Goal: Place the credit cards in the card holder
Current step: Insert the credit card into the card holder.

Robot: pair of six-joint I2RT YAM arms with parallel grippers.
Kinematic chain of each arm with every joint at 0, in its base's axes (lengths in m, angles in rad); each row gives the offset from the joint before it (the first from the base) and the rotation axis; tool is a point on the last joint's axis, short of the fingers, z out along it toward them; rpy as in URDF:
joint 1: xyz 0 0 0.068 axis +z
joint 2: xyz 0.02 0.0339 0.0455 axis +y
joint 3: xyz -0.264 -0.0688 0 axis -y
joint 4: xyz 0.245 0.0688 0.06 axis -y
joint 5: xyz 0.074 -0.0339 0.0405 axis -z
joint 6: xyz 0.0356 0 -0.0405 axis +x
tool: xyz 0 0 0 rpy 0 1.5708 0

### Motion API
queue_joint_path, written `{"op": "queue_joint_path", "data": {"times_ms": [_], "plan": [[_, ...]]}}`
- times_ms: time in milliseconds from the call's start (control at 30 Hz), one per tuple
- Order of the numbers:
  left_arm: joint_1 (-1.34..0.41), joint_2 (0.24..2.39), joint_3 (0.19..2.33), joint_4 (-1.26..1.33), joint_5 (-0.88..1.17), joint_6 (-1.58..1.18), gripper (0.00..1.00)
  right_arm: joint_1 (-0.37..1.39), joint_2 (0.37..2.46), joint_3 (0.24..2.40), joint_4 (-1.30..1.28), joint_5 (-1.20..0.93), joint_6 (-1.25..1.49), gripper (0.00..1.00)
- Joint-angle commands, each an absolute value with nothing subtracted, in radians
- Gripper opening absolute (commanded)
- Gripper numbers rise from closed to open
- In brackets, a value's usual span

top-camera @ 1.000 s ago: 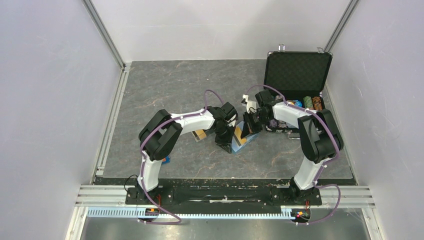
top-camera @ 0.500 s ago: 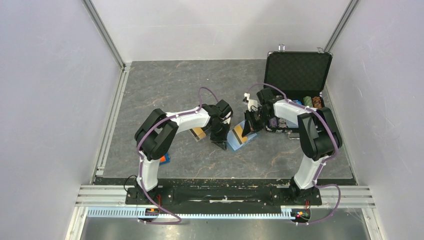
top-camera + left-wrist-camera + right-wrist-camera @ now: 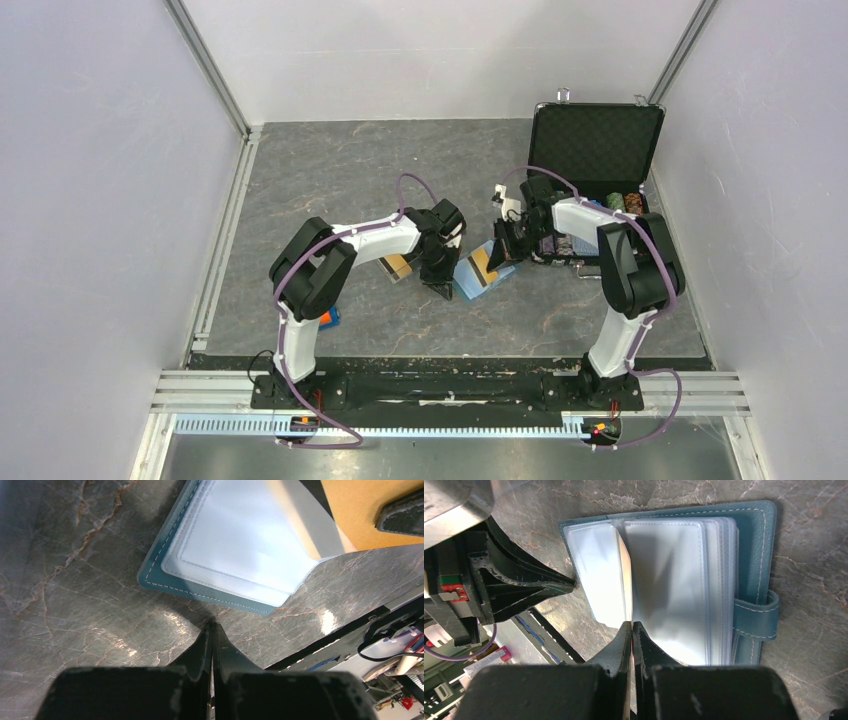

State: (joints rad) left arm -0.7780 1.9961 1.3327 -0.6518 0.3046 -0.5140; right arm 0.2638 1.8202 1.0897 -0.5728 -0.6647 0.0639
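You have the card holder (image 3: 466,281) lying open and flat on the grey marbled table (image 3: 330,180), a little right of the middle and nearer the front edge than the back. Its cover is teal with pale stitching, its inside is a stack of clear pockets (image 3: 674,580), and its snap tab (image 3: 756,622) sticks out from one side. Your right gripper (image 3: 631,630) is clamped tight on an orange credit card (image 3: 365,510), pinching it by one edge. In the right wrist view you see that card only edge-on, a thin tan line standing over the pockets with its far end down among them. You cannot tell whether that end sits inside a pocket. Your left gripper (image 3: 211,625) is closed with nothing between its fingers, and its tips are down at the table just beside the holder's teal edge. Whether they touch the cover is not clear. From above, both wrists crowd over the holder and hide much of it. Your left forearm covers most of a clear tray (image 3: 398,268) with something tan in it. An orange-and-blue block (image 3: 329,318) peeks from under your left elbow near the front edge. An open black chip case (image 3: 596,150) stands at the far right corner, its front crossed by your right arm.
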Motion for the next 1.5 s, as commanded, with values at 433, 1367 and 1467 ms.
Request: {"op": "queue_joint_path", "data": {"times_ms": [433,1367,1467], "plan": [[-0.769,2.063,1.393,-0.671,0.227,-0.449,0.02,0.255,1.903,1.098,-0.669,-0.751,0.009,0.0],[-0.771,2.108,1.464,-0.712,0.222,-0.459,0.02,0.355,1.831,0.944,-0.454,-0.769,0.181,0.0],[-0.773,2.101,1.458,-0.712,0.23,-0.47,0.02,0.379,1.793,0.89,-0.334,-0.751,0.267,0.01]]}}
